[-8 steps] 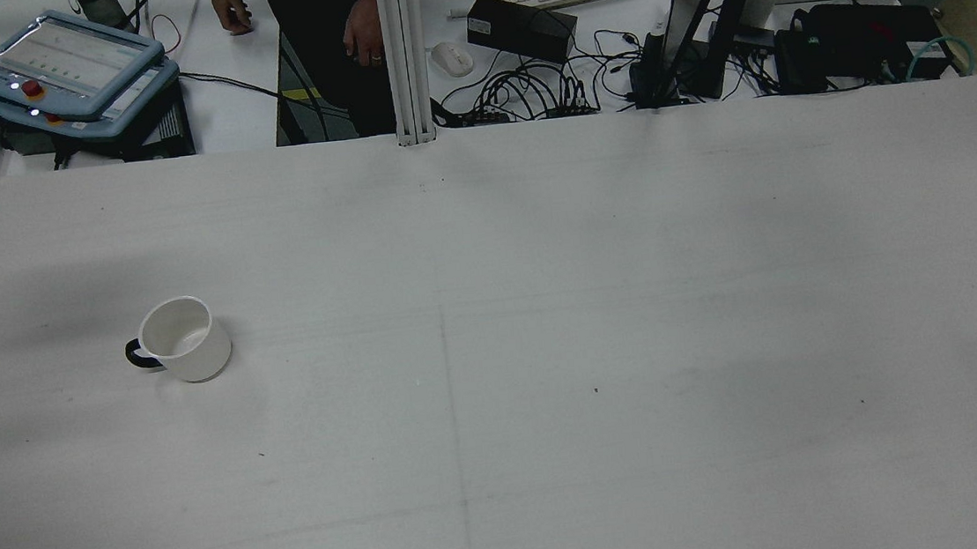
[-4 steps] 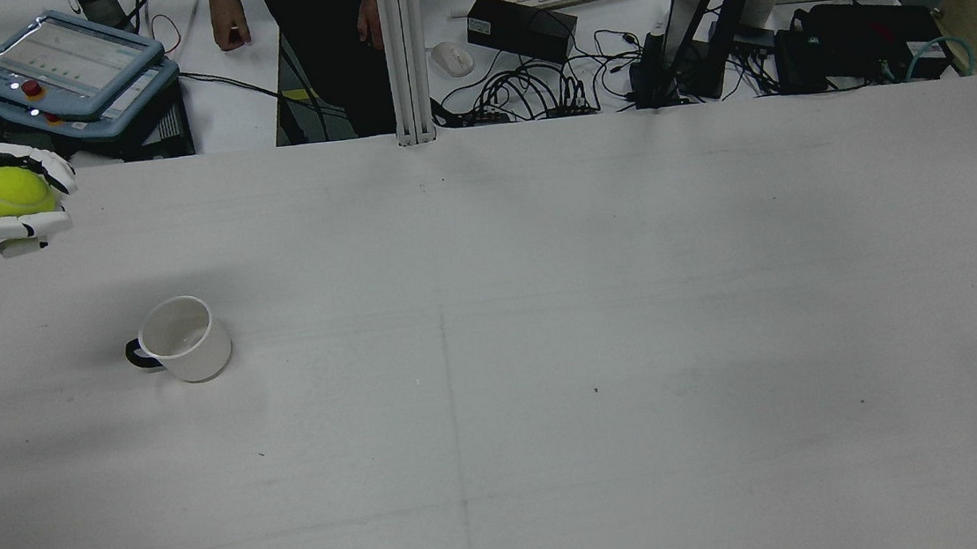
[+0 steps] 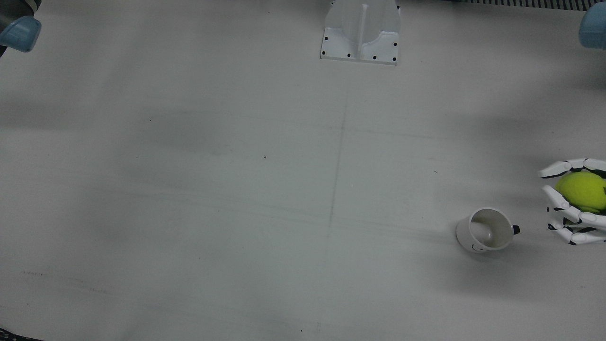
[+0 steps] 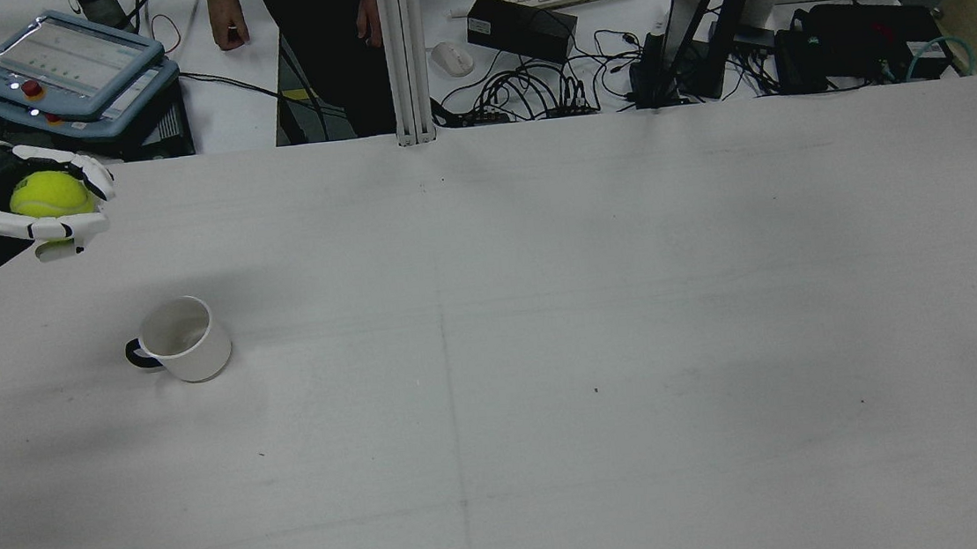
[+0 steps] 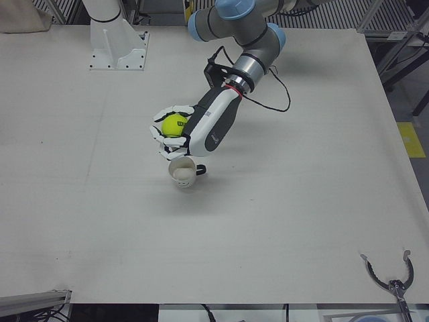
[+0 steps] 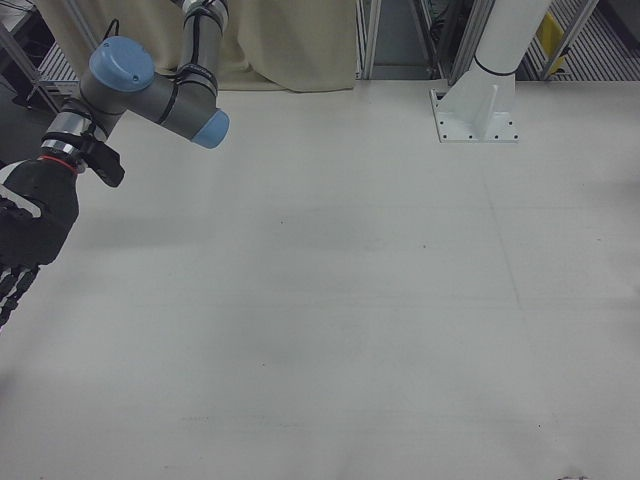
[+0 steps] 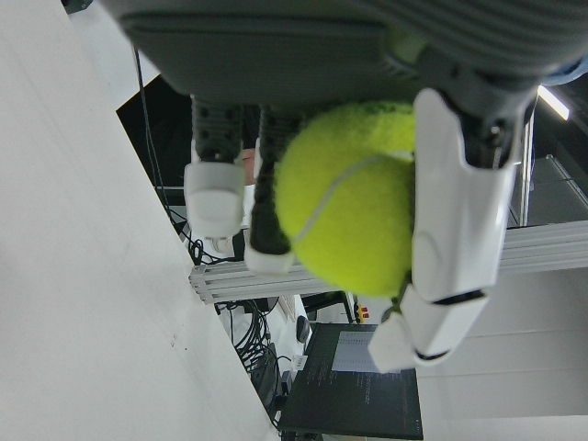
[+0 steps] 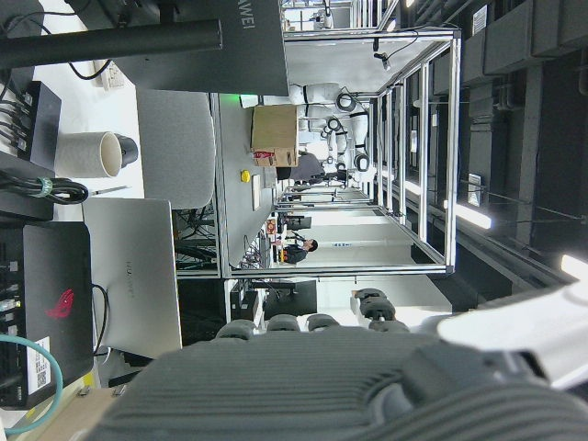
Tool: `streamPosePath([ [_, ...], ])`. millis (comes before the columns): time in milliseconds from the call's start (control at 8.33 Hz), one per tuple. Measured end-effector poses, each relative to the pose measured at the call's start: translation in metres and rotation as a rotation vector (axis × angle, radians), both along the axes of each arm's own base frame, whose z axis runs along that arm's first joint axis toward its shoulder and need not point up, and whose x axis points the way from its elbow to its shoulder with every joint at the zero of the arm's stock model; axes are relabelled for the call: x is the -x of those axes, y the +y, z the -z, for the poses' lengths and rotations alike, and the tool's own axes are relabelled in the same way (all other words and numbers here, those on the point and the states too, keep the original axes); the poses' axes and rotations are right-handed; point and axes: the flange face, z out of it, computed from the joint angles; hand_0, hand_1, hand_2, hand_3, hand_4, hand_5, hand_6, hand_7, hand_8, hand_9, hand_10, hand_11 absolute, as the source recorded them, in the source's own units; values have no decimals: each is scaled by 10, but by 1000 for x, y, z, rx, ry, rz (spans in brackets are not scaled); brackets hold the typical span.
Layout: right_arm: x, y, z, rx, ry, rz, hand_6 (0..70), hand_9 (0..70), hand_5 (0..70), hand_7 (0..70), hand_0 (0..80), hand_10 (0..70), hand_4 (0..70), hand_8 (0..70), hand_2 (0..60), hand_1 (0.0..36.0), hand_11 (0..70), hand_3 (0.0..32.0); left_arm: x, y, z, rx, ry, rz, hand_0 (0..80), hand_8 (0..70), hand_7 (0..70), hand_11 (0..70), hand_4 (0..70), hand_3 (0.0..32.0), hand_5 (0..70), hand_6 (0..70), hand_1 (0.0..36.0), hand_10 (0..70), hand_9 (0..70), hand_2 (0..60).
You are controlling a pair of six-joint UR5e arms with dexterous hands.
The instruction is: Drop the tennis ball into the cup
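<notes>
A yellow-green tennis ball (image 4: 50,194) is held in my left hand (image 4: 50,211), whose white fingers are wrapped around it. The hand is above the table at the far left of the rear view, beyond and to the left of the cup. The white cup (image 4: 180,339) with a black handle stands upright and empty on the table. In the front view the ball (image 3: 583,191) and hand (image 3: 570,208) are just right of the cup (image 3: 485,229). In the left-front view the hand (image 5: 175,132) hovers just above the cup (image 5: 182,172). My right hand (image 6: 22,235) is at the right-front view's left edge, fingers extended, holding nothing.
The white table (image 4: 544,305) spreads wide around the cup. A pedestal base (image 3: 360,31) is bolted at the robot's side. Beyond the far edge are a teach pendant (image 4: 68,64), cables, a keyboard and a standing person (image 4: 299,26).
My left hand has come in from the rear view's left edge with the ball and moved right, toward the cup. The cup has not moved.
</notes>
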Motion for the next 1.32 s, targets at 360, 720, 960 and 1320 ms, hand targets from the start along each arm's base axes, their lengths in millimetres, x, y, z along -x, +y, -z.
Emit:
streamPosePath([
  [360, 0, 0, 0, -1, -1, 0, 0, 0, 0, 0, 0, 0, 0, 0, 0, 0, 0, 0, -11, 5, 3, 2, -4, -22, 673, 582, 700, 700, 554, 0, 220, 321, 360, 674, 700, 600],
  [720, 0, 0, 0, 1, -1, 0, 0, 0, 0, 0, 0, 0, 0, 0, 0, 0, 0, 0, -14, 9, -2, 4, 0, -28, 800, 85, 88, 201, 110, 0, 128, 69, 360, 112, 116, 282],
  [960, 0, 0, 0, 1, 0, 0, 0, 0, 0, 0, 0, 0, 0, 0, 0, 0, 0, 0, -13, 10, -5, -2, 4, -27, 800, 49, 22, 142, 28, 0, 120, 50, 360, 72, 65, 270],
  [1320, 0, 0, 0, 1, 0, 0, 0, 0, 0, 0, 0, 0, 0, 0, 0, 0, 0, 0, -12, 11, -7, -8, 9, -27, 793, 42, 14, 128, 21, 0, 119, 47, 360, 62, 54, 302],
])
